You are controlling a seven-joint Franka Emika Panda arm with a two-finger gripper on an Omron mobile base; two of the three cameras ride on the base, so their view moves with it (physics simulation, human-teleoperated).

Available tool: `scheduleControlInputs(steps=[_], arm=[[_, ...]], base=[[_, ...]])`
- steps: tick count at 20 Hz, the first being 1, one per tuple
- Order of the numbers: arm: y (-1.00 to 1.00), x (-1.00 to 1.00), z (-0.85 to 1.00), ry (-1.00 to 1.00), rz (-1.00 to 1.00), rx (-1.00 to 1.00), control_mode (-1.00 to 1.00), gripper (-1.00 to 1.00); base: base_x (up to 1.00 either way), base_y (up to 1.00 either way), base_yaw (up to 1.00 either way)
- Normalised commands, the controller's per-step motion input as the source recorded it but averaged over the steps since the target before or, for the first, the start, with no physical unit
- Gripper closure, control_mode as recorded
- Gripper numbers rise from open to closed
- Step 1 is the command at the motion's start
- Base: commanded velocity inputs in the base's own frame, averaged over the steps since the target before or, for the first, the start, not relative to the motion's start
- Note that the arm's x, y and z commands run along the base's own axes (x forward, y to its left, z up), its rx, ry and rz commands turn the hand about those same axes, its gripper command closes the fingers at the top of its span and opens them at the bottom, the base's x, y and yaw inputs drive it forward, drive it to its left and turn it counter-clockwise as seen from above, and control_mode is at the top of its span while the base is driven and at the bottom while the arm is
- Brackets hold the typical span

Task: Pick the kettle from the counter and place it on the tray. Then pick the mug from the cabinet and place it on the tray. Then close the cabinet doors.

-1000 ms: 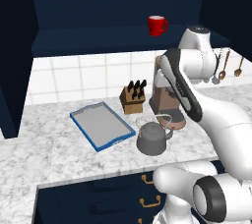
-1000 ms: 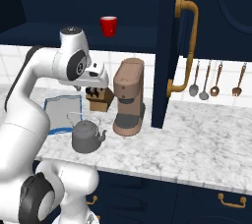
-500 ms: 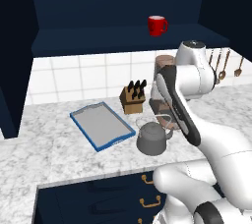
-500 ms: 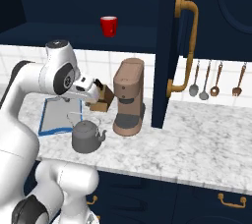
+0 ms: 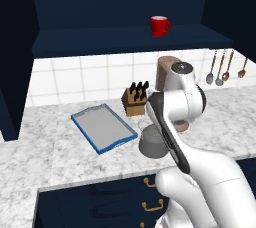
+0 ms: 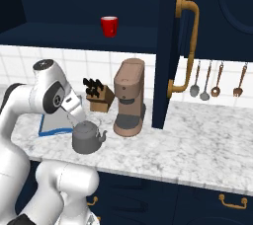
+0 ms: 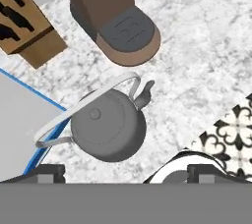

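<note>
From the left base view, my arm hid part of the kettle (image 5: 151, 143), which stood on the counter (image 5: 60, 152) just right of the tray (image 5: 102, 128). The gripper (image 7: 125, 173) hung spread wide above the kettle, holding nothing. The mug (image 6: 109, 25) sat on the cabinet (image 6: 74, 34) shelf, above the kettle.

The arm folds forward and down, wrist bent low; the tool (image 7: 126, 171) points downward, its 2 fingers spread wide.
</note>
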Motion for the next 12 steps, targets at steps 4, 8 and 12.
scheduleControlInputs(steps=[4,8,12], arm=[[0.00,0.35,-0.07,-0.06,-0.38,0.20,-1.00,-1.00],[0.05,0.25,-0.17,-0.02,-0.35,0.16,-1.00,-1.00],[0.03,0.28,-0.20,0.00,-0.28,0.12,-1.00,-1.00]], base=[[0.00,0.00,0.00],[0.00,0.00,0.00],[0.00,0.00,0.00]])
